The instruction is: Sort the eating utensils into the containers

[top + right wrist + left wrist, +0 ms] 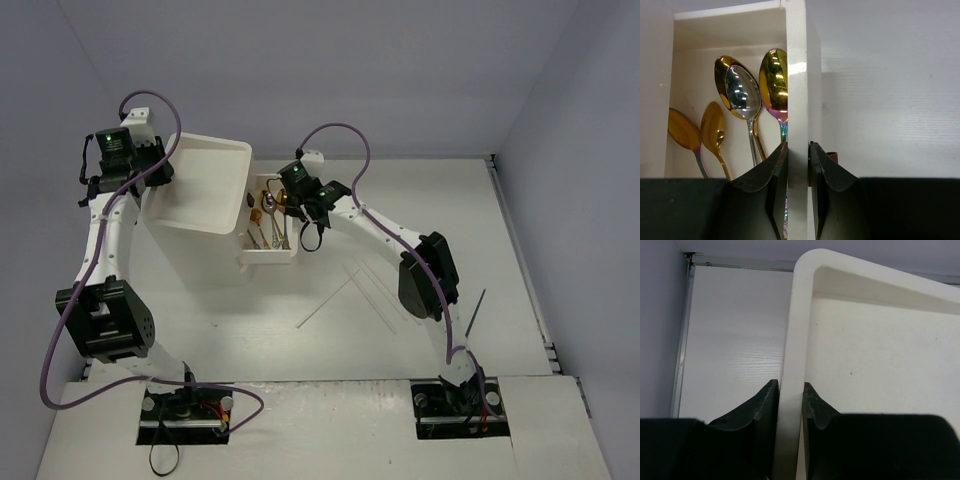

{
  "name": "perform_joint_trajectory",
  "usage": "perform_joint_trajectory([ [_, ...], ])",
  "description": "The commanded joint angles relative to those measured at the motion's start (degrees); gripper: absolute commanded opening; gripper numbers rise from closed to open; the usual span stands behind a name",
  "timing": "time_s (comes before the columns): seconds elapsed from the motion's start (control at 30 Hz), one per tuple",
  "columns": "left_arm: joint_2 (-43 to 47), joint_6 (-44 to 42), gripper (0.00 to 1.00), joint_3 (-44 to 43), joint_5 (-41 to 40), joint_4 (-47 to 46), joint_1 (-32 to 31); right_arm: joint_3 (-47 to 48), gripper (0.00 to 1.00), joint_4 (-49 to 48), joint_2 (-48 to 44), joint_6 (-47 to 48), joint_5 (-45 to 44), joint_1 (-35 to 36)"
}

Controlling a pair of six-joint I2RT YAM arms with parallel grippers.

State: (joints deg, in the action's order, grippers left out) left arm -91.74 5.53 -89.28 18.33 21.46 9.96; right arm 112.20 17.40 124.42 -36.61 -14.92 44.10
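I judge the spoons sorted and the boxes being steadied. The left jaws pinch the rim of the one cabinet (796,315), and the right jaws pinch a wall of the one drawer (796,75) just beside it. Loose on the counter (250,320) I count three faint pale chopsticks (325,303) and one dark chopstick (476,312); the drawer holds five spoons (742,92), four gold and one silver. Next calls for releasing the right grip.

Spoons (743,92) inside drawer (796,75), chopsticks (326,303) on table (250,330)
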Motion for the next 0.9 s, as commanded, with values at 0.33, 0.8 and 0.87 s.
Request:
perform_joint_trajectory([
  [0.33, 3.72, 19.77, 0.0, 5.6, 5.24, 0.92, -3.54, -0.59, 0.0, -13.81, -7.26, -11.52, 10.11, 6.07],
  [0.8, 4.72, 17.64, 0.0, 3.51, 1.74, 3.58, -2.67, -10.2, 0.0, -14.06, -13.01, -8.04, 5.36, 5.55],
  [0.87, 4.7, 16.96, 0.0, 3.67, 2.46, 3.36, -2.75, -9.81, 0.0, -14.18, -12.05, -7.87, 7.3, 5.3],
])
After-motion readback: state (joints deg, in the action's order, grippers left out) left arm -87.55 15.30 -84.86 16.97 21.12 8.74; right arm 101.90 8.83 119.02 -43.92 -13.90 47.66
